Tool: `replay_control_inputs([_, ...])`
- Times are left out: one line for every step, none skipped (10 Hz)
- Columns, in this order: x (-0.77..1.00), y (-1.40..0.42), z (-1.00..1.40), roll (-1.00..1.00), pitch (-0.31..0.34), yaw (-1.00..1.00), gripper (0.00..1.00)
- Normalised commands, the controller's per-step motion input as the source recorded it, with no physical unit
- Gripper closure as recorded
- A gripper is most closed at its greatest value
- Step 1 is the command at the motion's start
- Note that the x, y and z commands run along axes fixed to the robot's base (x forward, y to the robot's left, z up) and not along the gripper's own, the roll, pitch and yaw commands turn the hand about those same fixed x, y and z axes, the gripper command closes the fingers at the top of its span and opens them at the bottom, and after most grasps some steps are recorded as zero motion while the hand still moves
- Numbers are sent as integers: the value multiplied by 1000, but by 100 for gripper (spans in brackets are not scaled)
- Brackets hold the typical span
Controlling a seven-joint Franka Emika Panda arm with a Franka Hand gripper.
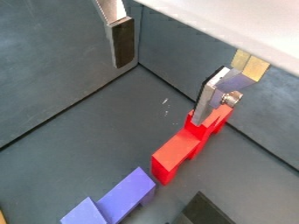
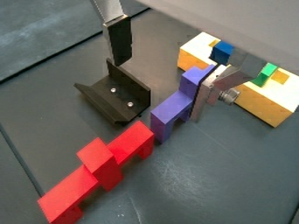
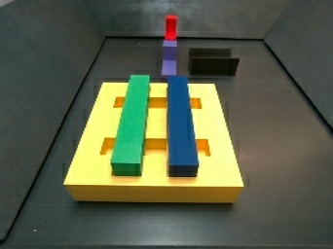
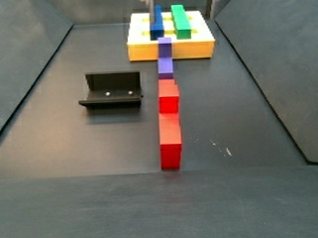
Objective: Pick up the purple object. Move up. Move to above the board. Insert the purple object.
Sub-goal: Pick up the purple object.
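Purple object [image 4: 164, 58] lies on the floor between the board [image 4: 199, 47] and a red bar [image 4: 167, 124], end to end. My jaws [image 2: 163, 66] hang above it, apart and empty, one finger [image 2: 119, 38] each side for pickup.

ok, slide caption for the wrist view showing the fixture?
Open gripper above the purple object, which lies end to end with a red bar; fixture alongside, board just beyond.

The pincer [image 2: 162, 68] hangs open over the floor, straddling the purple object's [image 2: 176, 107] far end. The red bar [image 2: 100, 166] lies beside it, the fixture [image 2: 114, 94] alongside, the board [image 2: 247, 83] beyond.
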Motion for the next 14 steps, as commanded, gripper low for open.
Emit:
replay_control_inputs([17,0,0,0,0,0,0])
replay_control_inputs([20,0,0,-9,0,-49,0])
replay_control_inputs([411,0,0,-50,-11,-454,0])
replay_control_inputs([469,0,0,-70,-21,-657,0])
replay_control_inputs([451,0,0,-79,-21,-689,0])
replay_control_inputs([440,0,0,-76,-20,-700,0])
replay_control_inputs([420,0,0,-63,-33,-709,0])
replay_control_inputs([346,0,-34,-71,-56,-743,0])
replay_control_inputs([269,0,-23,-81,-74,-786,0])
replay_control_inputs([166,-83,-66,-41,-83,-843,0])
replay_control_inputs([109,-183,-91,-16,-50,-869,0])
replay_control_inputs([191,-189,-49,-53,0,-820,0])
replay_control_inputs([134,-243,-57,-69,-3,-800,0])
replay_control_inputs([100,-234,-51,-84,-3,-806,0])
